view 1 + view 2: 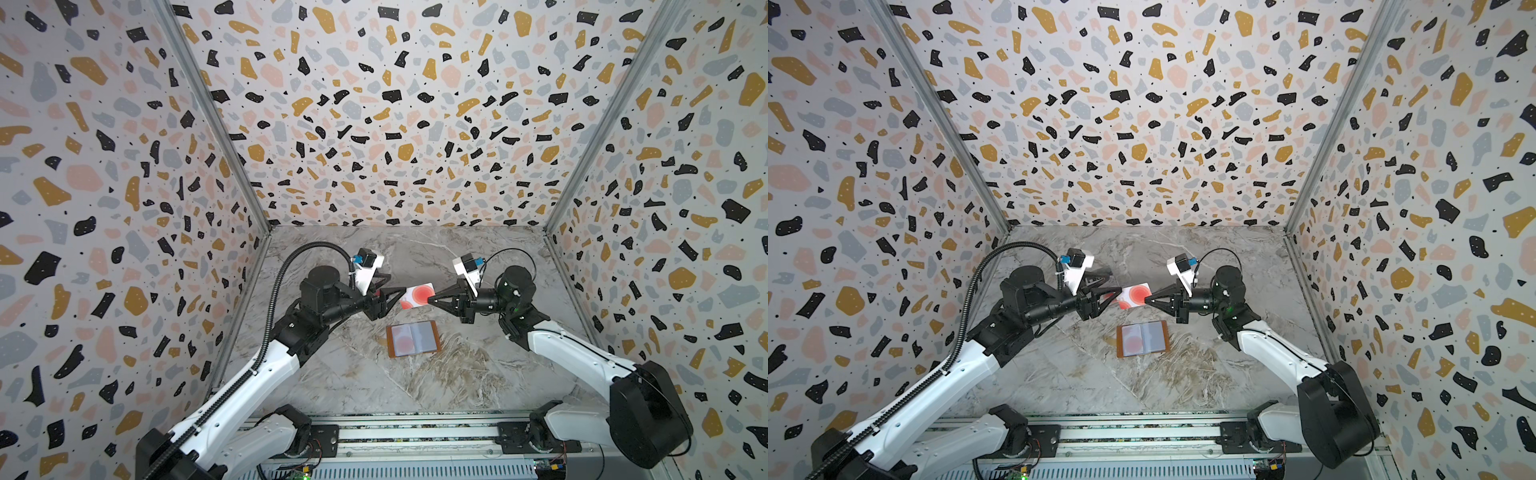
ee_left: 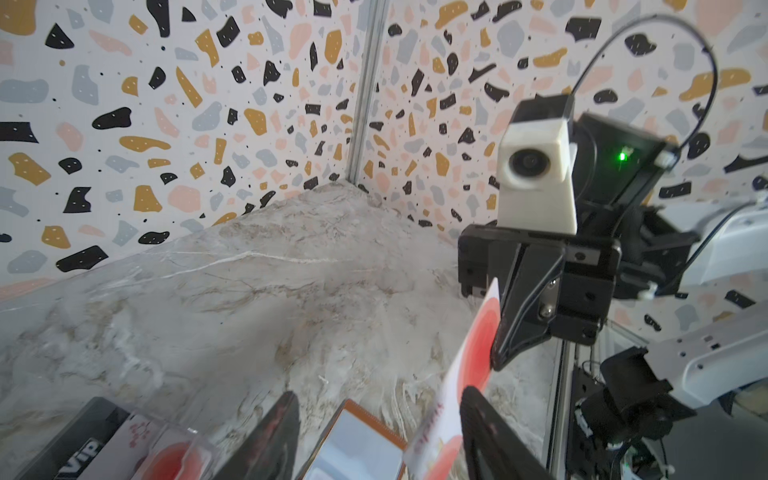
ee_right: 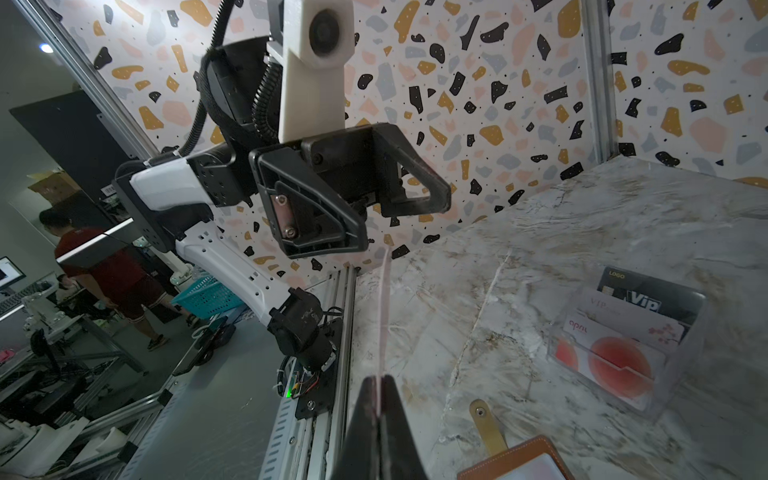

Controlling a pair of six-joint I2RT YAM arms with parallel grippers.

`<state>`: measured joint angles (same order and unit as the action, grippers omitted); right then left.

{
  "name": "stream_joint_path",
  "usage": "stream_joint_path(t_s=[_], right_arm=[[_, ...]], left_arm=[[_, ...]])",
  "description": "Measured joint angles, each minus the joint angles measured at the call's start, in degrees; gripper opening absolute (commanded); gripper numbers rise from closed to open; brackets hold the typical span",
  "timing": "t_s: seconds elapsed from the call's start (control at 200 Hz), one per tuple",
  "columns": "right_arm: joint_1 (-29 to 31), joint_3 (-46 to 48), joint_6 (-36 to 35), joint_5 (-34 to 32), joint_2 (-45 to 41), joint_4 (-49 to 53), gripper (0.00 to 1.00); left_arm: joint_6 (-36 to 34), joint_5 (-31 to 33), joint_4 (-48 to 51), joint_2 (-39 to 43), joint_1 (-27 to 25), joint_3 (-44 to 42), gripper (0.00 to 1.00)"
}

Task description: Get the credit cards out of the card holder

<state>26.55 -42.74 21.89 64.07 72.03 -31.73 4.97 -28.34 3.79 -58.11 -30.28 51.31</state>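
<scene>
Terrazzo-patterned walls point(image 1: 374, 124) enclose a grey-brown marble-look tabletop point(image 1: 457, 374). On it, near the front of the middle, lies the tan-brown leather card holder point(image 1: 412, 338) point(image 1: 1143, 338), opened flat with its clear bluish sleeves facing up. One sleeve shows a card with a red circle point(image 1: 404, 341) through the plastic; what the other sleeve holds I cannot tell. Above the table and behind the holder, a white plastic credit card with red circles point(image 1: 419, 295) point(image 1: 1136, 296) hangs in the air between the two arms. The right gripper point(image 1: 432, 300) point(image 3: 380, 386) is pinched tight on one end of it. The left gripper point(image 1: 397, 284) stands with its jaws wide apart, the card's other end between them and close to one finger, not clamped. A clear plastic case point(image 3: 685, 332) stands on the table apart from the holder, with a dark grey "Vip" card point(image 3: 648, 301) at the back, a pale card point(image 3: 631, 322) in the middle and a white card with red circles point(image 3: 615, 361) in front.
</scene>
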Motion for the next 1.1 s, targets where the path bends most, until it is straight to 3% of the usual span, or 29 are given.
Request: stream_joint_path(t_s=[0.21, 0.385, 0.771, 0.946, 1.096], right_arm=[[0.33, -2.38, -14.47, 0.85, 0.2, 21.24, 0.0], [2.36, -5.49, -22.34, 0.9, 2.51, 31.28, 0.0], [5.84, -7.39, -28.7, 1.25, 4.81, 36.24, 0.0], [6.58, -7.39, -29.57, 0.79, 5.51, 37.18, 0.0], [6.6, -7.39, -29.73, 0.63, 5.46, 37.05, 0.0]], left_arm=[[-12.2, -7.06, 16.68, -4.37, 0.0, 5.2, 0.61], [-20.46, -13.05, 24.94, -8.2, 0.0, 7.76, 0.58], [-27.63, -18.32, 30.93, -12.09, 0.0, 8.63, 0.41], [-28.3, -20.59, 30.86, -12.11, 0.0, 8.63, 0.24], [-28.35, -21.35, 30.88, -12.39, 0.02, 8.63, 0.23]])
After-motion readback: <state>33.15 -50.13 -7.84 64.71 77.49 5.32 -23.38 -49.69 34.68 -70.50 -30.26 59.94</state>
